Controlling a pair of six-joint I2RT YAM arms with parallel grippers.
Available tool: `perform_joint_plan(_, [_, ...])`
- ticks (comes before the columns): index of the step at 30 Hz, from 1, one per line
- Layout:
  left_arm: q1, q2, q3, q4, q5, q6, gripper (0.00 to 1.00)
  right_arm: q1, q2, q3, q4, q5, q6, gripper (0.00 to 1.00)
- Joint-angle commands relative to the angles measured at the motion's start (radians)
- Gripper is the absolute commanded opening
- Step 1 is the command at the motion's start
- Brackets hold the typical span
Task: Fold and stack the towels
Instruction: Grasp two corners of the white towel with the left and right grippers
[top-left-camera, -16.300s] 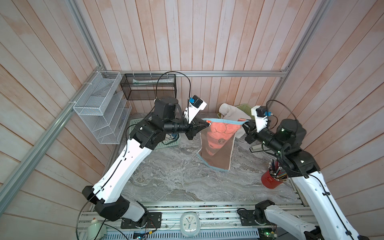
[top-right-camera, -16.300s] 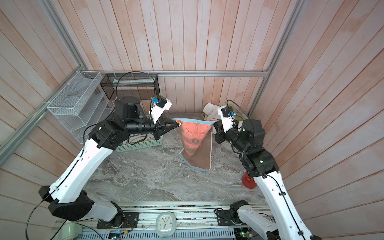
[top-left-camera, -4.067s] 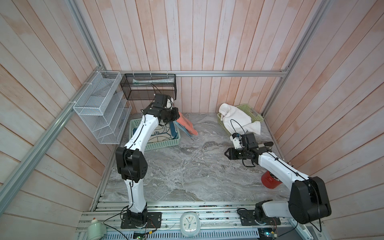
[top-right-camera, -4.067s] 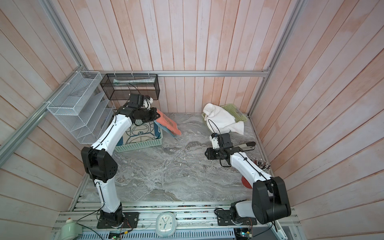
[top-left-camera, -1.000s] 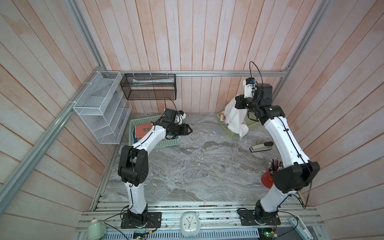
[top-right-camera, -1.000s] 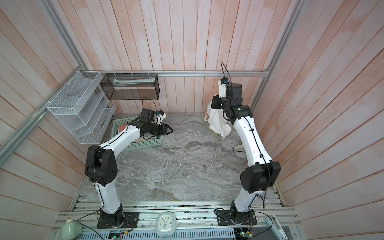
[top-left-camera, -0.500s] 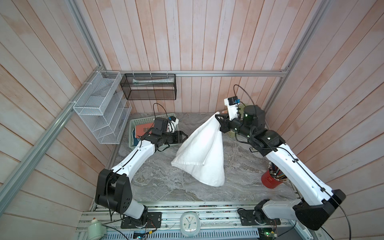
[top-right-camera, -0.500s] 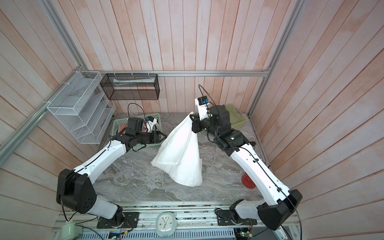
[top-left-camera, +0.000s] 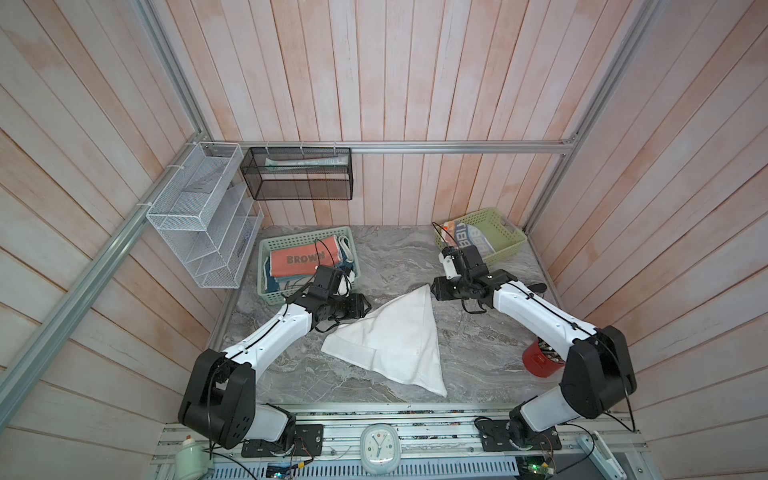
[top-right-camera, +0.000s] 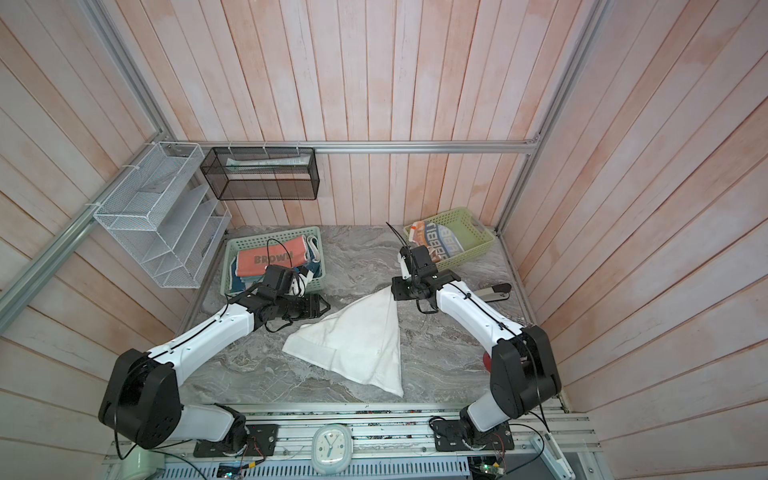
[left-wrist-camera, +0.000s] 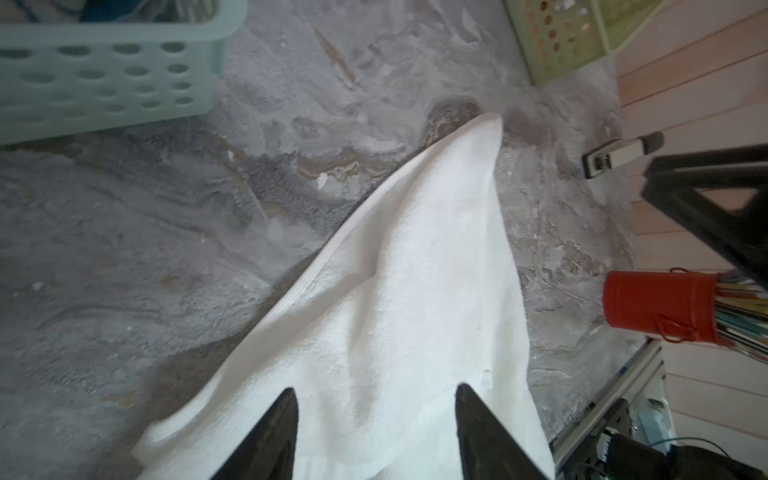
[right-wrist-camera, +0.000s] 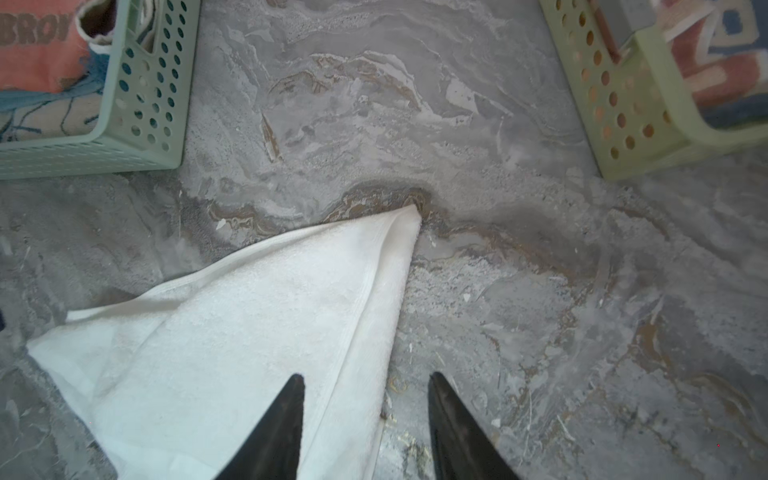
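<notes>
- Left hand (left-wrist-camera: 376, 390), right hand (right-wrist-camera: 365, 375): stood parted, gripped nothing.
- White towel (top-left-camera: 395, 336): lay skewed on desk (top-left-camera: 478, 353), one flap doubled; risked crooked fold if pinched through both layers.
- Farthest: coral towel (top-left-camera: 297, 262) lay in left basket (top-left-camera: 305, 234), striped towel (top-left-camera: 467, 239) in right basket (top-left-camera: 515, 230).

"BROWN", dark capitals, on the coral towel (top-left-camera: 297, 261) lying on top in the teal basket (top-left-camera: 270, 293). It reads clearly in both top views; the right wrist view catches only "BRO" at the frame edge.

The striped towel (top-right-camera: 436, 246) lies in the yellow-green basket (top-right-camera: 469, 255), well right of the teal basket. Its big block letters sit upside down, seemingly "RABBIT".

Clock (top-left-camera: 379, 446), well in front of the teal basket: dial numerals too small to read.
</notes>
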Motion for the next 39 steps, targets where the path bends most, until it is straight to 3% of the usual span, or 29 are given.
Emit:
perform_joint_plan(1, [0.003,-0.031,-0.048,-0.067,-0.241,-0.135,0.65,0.061,-0.073,-0.072,0.030,-0.056,0.065,0.51])
perform_joint_plan(4, [0.007,-0.122,-0.138,-0.085,-0.350,-0.282,0.68,0.159,-0.098,-0.135,0.035,-0.062,0.072,0.53])
perform_joint_plan(8, [0.020,-0.238,-0.255,-0.092,-0.384,-0.440,0.68,0.288,-0.085,-0.184,0.023,-0.047,0.003,0.56])
perform_joint_plan(15, [0.050,-0.248,-0.338,-0.111,-0.196,-0.586,0.68,0.410,0.060,-0.159,-0.068,0.116,-0.198,0.63])
perform_joint_plan(25, [0.131,-0.189,-0.392,-0.037,-0.036,-0.650,0.69,0.440,0.167,-0.148,-0.054,0.156,-0.329,0.63])
perform_joint_plan(31, [0.195,-0.194,-0.438,0.021,0.016,-0.700,0.68,0.440,0.165,-0.151,-0.032,0.208,-0.346,0.49])
perform_joint_plan(36, [0.299,-0.219,-0.480,0.043,0.098,-0.711,0.67,0.441,0.108,-0.160,0.008,0.231,-0.350,0.14])
perform_joint_plan(39, [0.309,-0.264,-0.494,0.046,0.095,-0.756,0.67,0.443,0.064,-0.157,0.028,0.256,-0.357,0.01])
